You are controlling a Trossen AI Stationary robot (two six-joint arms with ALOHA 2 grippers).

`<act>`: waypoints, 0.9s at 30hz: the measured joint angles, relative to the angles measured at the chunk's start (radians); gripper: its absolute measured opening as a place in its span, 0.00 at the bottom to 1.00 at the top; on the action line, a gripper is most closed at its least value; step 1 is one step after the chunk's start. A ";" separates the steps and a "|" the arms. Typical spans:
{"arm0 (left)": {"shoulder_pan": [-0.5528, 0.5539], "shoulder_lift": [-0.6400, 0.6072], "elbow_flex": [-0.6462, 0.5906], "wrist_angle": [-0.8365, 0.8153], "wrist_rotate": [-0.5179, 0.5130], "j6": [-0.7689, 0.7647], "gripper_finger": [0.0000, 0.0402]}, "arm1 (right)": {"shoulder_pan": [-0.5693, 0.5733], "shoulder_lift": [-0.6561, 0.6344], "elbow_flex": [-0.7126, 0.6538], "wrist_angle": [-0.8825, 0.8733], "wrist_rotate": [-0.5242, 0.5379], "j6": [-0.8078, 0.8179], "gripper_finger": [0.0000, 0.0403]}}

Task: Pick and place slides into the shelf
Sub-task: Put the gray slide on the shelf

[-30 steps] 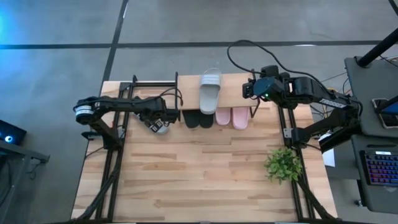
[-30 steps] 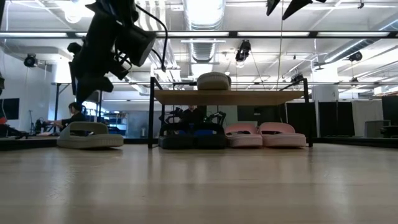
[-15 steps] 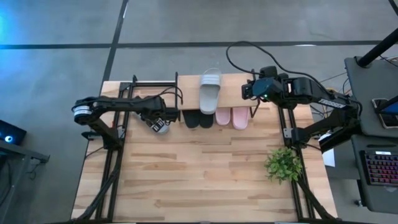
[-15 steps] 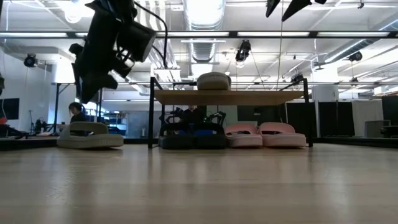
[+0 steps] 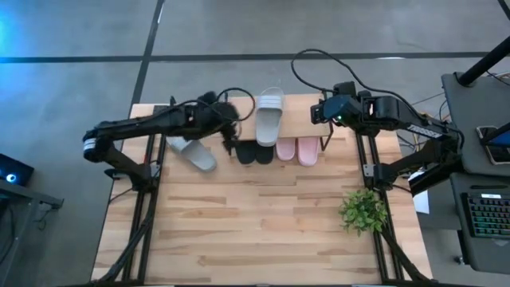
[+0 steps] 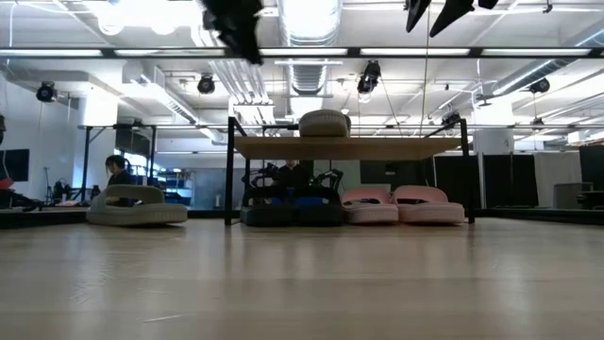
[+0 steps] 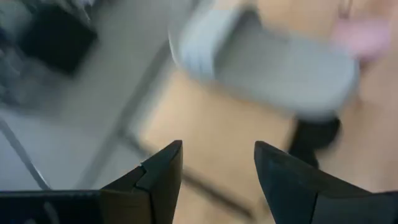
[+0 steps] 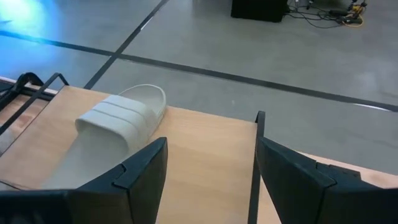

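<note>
On the bench, nearest of all, a green plant sits by the right edge. Farther back, one grey slide lies alone, left of the shelf. Two black slides and two pink slides sit under the shelf's wood top, and the other grey slide rests on top. The left tool hangs by the shelf's left end, fingers apart (nothing in them). The right tool waits over the shelf's right end, fingers apart too.
</note>
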 joint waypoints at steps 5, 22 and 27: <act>0.023 0.152 0.124 0.156 -0.055 0.293 0.46 | -0.006 0.000 0.000 0.000 -0.004 -0.005 0.59; 0.075 0.405 0.280 0.225 0.041 0.463 0.46 | -0.006 0.000 0.000 -0.005 -0.026 -0.067 0.59; 0.107 0.404 0.266 0.230 0.083 0.461 0.46 | -0.006 0.000 0.000 -0.008 -0.023 -0.094 0.59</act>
